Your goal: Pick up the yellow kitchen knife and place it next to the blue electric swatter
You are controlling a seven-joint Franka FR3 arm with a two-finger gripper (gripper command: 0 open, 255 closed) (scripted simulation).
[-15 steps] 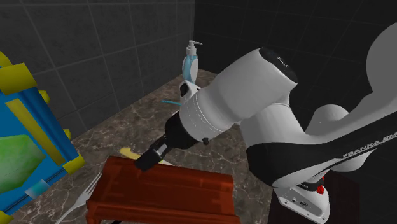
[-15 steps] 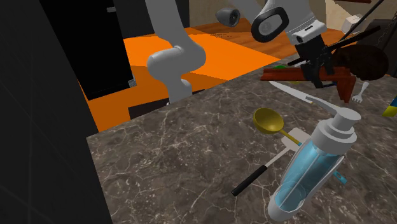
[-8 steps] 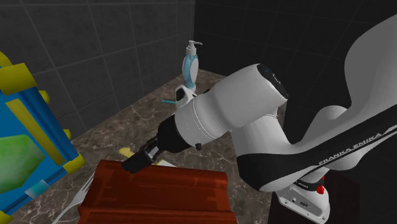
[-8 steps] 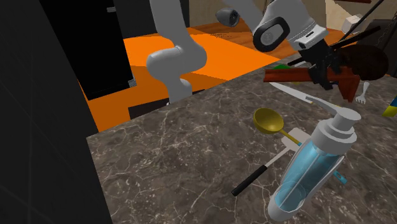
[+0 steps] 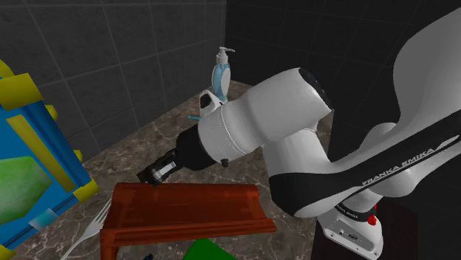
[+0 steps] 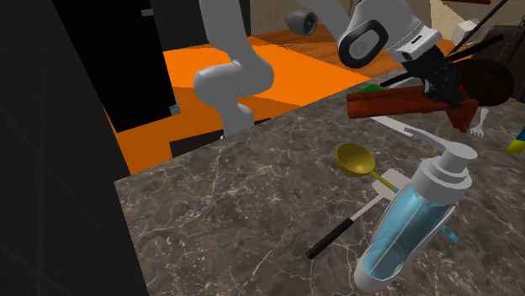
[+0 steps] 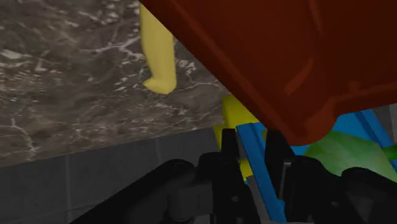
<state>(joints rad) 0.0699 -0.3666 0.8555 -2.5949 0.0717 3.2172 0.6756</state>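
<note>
Gripper (image 5: 158, 172) is working against red-brown tray (image 7: 286, 57), which is overhanging yellow knife (image 7: 159, 60) just ahead of the jaws, blocking access; jaw state cannot be told

Yellow knife (image 7: 159, 54), blade end hidden beneath red-brown tray (image 7: 273, 57).

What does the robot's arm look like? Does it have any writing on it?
The arm is fat, round and white, with dark parts at its joints. White letters on a black band spell FRANKA EMIKA. Its pincer is all black.
</note>
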